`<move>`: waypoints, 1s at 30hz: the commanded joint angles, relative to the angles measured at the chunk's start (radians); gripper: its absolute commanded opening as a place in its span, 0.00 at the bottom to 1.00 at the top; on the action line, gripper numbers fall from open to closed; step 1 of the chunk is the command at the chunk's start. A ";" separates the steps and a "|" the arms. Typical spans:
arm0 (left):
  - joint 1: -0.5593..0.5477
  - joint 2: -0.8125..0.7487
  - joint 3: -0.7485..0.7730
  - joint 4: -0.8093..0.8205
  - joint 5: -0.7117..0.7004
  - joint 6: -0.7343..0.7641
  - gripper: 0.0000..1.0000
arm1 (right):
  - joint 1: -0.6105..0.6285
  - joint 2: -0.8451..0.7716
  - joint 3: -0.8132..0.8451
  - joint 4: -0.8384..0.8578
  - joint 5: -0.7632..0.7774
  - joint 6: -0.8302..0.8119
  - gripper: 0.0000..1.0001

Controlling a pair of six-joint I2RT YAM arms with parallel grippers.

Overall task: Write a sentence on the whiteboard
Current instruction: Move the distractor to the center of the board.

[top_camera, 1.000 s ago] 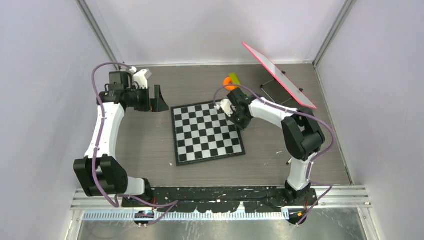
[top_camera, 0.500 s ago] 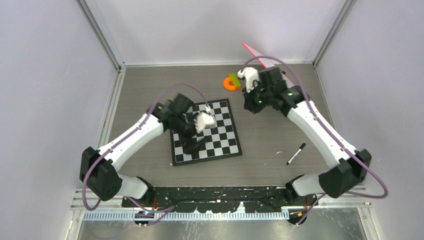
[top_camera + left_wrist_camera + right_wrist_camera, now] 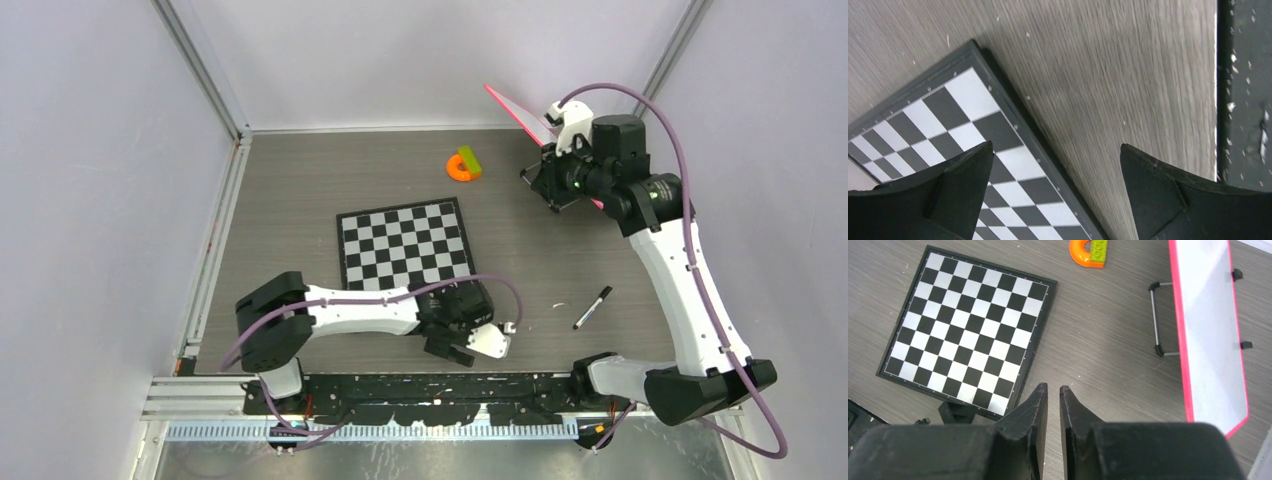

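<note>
Whiteboard (image 3: 1210,330): likely step, fetch marker. Right gripper (image 3: 1053,390): jaws barely parted, empty. Left gripper (image 3: 1056,147): jaws wide, empty. Marker (image 3: 593,307): lies lower right, top view; widen right jaws, grip across barrel. Whiteboard stands upper right, face apparently blank.

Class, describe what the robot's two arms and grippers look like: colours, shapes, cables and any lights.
Both arms, left arm and right arm, have smooth white links joined by bulky black joints. A purple cable loops along each. The right wrist shows a small green light. The left gripper and right gripper each have two matte black, wedge-shaped fingers.
</note>
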 commanded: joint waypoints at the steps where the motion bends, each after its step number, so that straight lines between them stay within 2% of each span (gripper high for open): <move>1: -0.044 0.043 -0.027 0.208 -0.160 0.016 1.00 | -0.032 -0.055 0.018 -0.014 -0.002 0.026 0.21; 6: -0.023 0.110 -0.072 0.304 -0.283 0.035 1.00 | -0.041 -0.066 -0.002 -0.023 -0.013 0.009 0.27; 10: 0.086 0.114 -0.095 0.316 -0.280 0.009 1.00 | -0.044 -0.069 0.002 -0.021 0.038 0.012 0.27; 15: 0.276 0.072 -0.131 0.318 -0.204 0.004 1.00 | -0.163 -0.004 0.115 -0.058 0.014 0.095 0.27; 23: 0.576 0.047 -0.120 0.310 -0.083 0.032 1.00 | -0.337 0.190 0.285 -0.145 -0.033 0.089 0.27; 30: 0.768 0.068 -0.037 0.243 0.037 -0.004 1.00 | -0.493 0.376 0.389 -0.179 -0.062 0.036 0.27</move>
